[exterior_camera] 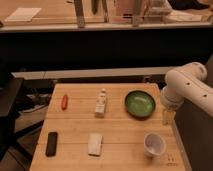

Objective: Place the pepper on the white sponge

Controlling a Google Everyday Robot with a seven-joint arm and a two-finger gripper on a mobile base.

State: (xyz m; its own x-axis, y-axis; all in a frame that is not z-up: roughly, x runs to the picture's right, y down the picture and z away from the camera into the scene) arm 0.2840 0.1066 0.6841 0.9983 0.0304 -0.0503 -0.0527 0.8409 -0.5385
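Near the left edge of the wooden counter (75,125), toward the far left corner, the pepper (64,101) lies flat on the wood. It is small and red, its length runs from the far edge toward the near edge, and nothing touches it. Closer to the near left corner a flat black slab (51,143) lies with bare wood on every side.

A little left of centre and close to the near edge, the white sponge (95,144) rests flat with its top uncovered. It is well apart from the pepper, which sits farther back and to the left. Behind the sponge, about mid-counter, a white bottle-shaped item (101,103) lies on its side, its narrow end pointing at the far edge.

Right of centre stands the green bowl (140,104), open side up. Toward the near right corner a white cup (154,145) stands upright, apart from the bowl.

At the right edge my white arm (192,85) bends down over the counter. My gripper (168,116) hangs just beside the bowl's right rim and behind the cup, pointing down at the wood. I cannot tell whether it is released or clenched. It is on the opposite side of the counter from the pepper.
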